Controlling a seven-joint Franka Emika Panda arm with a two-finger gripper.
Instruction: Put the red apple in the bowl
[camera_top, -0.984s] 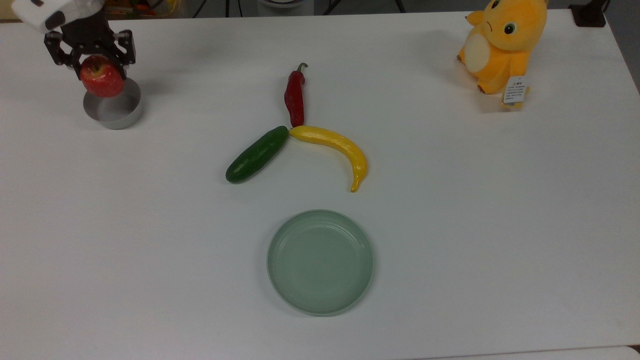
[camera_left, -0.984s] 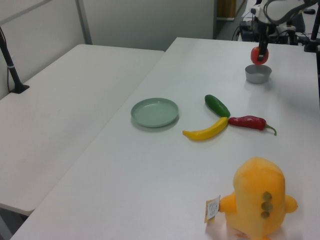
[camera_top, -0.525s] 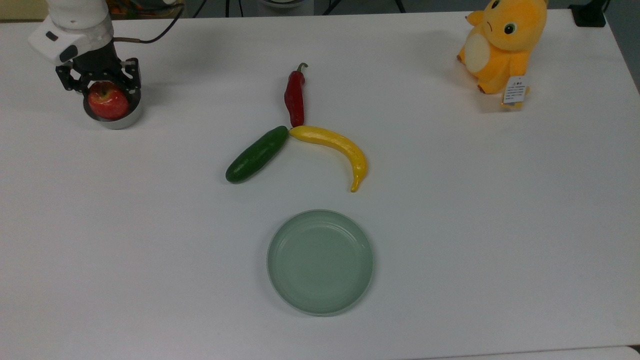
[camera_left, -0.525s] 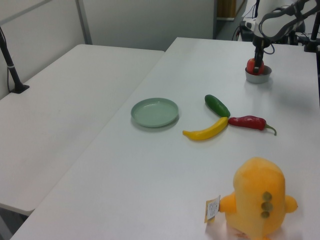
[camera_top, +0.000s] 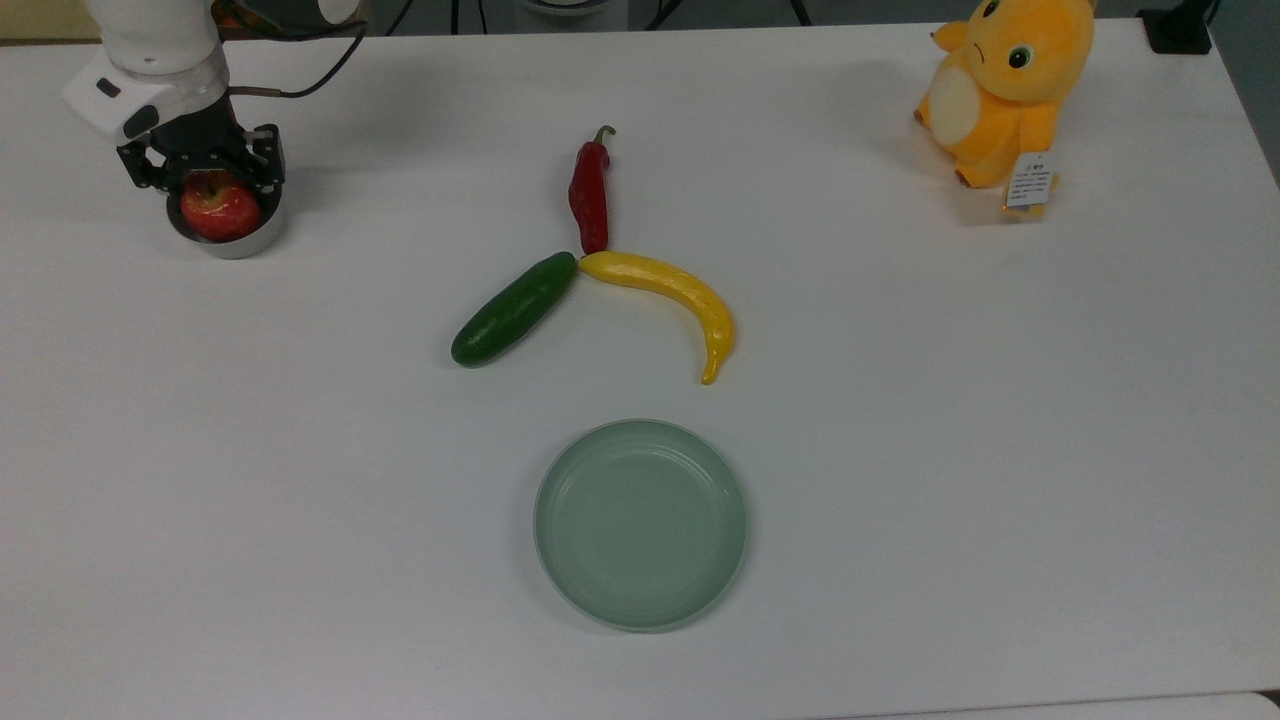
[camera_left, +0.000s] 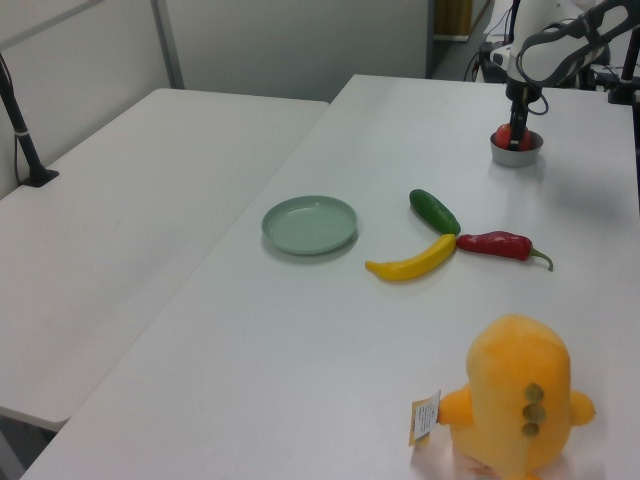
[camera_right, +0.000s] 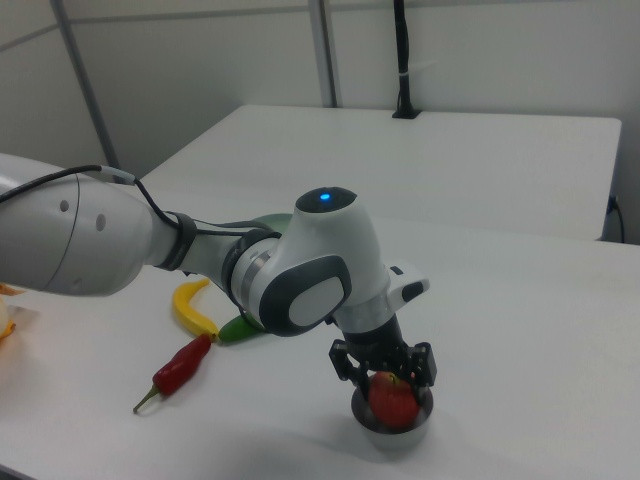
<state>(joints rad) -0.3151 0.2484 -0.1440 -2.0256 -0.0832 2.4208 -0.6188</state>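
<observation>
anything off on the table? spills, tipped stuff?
Nothing stands out. The apple sits in the upright bowl with the gripper around it. Chili, cucumber and banana meet tip to tip, plate flat, plush toy upright.

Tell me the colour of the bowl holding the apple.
Light grey; the bowl shows best in the right view.

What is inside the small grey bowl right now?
The red apple sits inside the bowl, with the hand right over it. The bowl's floor is covered by the apple.
</observation>
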